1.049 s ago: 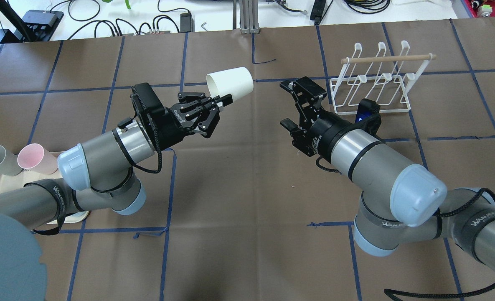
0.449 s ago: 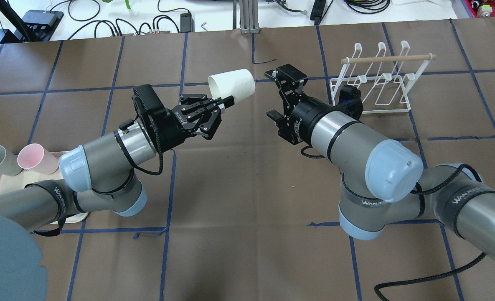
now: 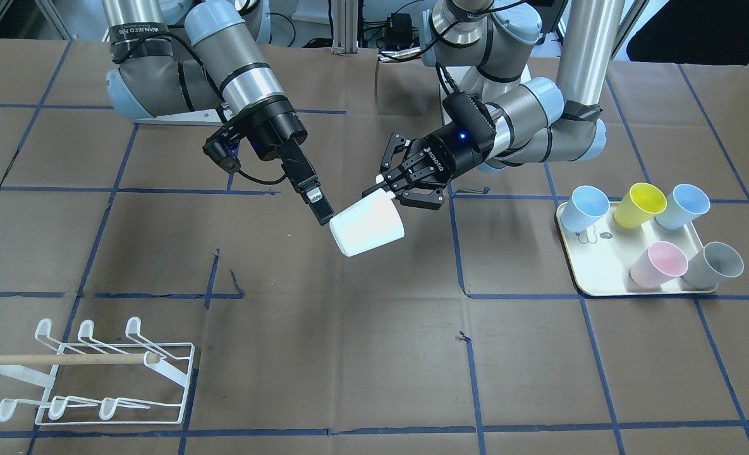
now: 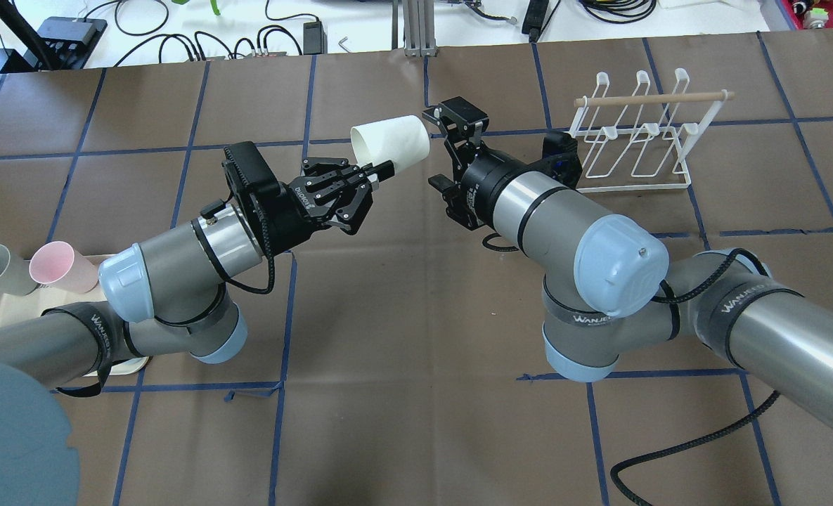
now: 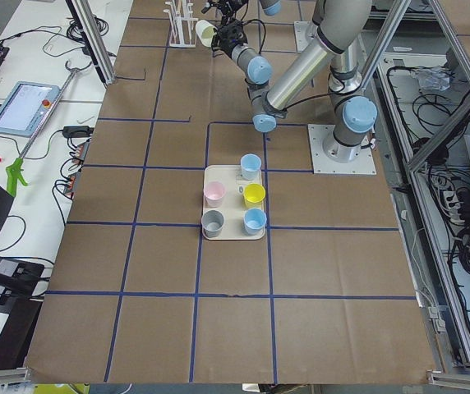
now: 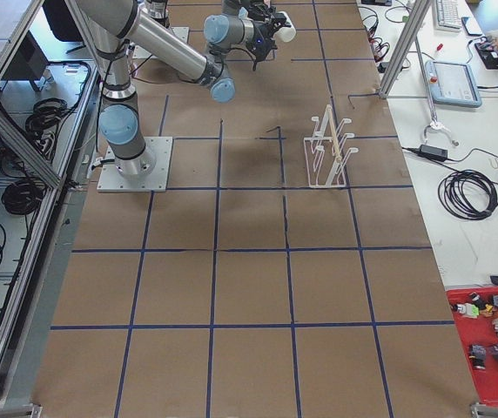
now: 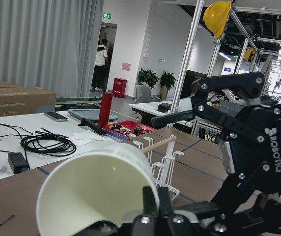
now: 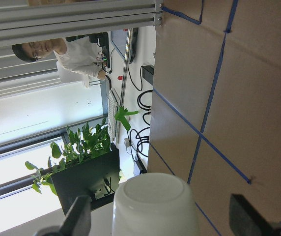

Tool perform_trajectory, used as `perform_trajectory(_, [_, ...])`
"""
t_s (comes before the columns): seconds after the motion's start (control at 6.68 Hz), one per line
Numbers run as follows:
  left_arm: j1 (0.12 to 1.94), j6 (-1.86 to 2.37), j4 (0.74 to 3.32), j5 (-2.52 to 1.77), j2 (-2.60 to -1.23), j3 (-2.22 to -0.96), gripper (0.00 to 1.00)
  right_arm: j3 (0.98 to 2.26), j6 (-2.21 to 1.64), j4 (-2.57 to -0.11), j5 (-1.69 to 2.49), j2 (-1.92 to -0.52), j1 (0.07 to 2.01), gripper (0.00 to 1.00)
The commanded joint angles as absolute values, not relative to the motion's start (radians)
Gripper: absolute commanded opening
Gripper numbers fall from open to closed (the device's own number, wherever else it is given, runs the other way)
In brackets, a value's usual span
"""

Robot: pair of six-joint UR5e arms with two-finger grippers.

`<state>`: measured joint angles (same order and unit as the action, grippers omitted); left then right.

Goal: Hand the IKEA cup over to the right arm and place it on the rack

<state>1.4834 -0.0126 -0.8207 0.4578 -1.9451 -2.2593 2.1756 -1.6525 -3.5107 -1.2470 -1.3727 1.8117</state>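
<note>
Right end effector (image 4: 431, 149) closer, wide open astride base of white cup (image 4: 391, 144)

I find a cream tray (image 3: 602, 273) well behind the left gripper (image 3: 382, 189), flat on the brown-papered table (image 3: 349, 354). It carries a blue cup (image 3: 584, 208), a yellow cup (image 3: 643, 203), a paler blue cup (image 3: 684, 205), a pink cup (image 3: 660, 262) and a grey cup (image 3: 718, 264). Ahead of that gripper, past the table's edge, I make out a coiled black cable (image 7: 47, 145), an upright red bottle (image 7: 103, 109) and, higher up, a yellow hard hat (image 7: 218, 17).
</note>
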Motion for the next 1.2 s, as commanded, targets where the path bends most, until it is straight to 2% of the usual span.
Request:
perform_trajectory(0.0, [1.483,-0.012,-0.821,0.459,-1.945,-2.258,0.09,2.117,-1.657,-3.493,-1.285,-1.338,1.851,0.99])
perform_trajectory(0.6, [1.483,-0.012,-0.821,0.459,-1.945,-2.256,0.09,2.042,-1.669,-3.493,-1.285,-1.26,1.865,0.99])
perform_trajectory(1.05, [1.483,-0.014,-0.822,0.457,-1.945,-2.256,0.1,2.039,-1.669,-3.493,-1.285,-1.249,1.876,0.99])
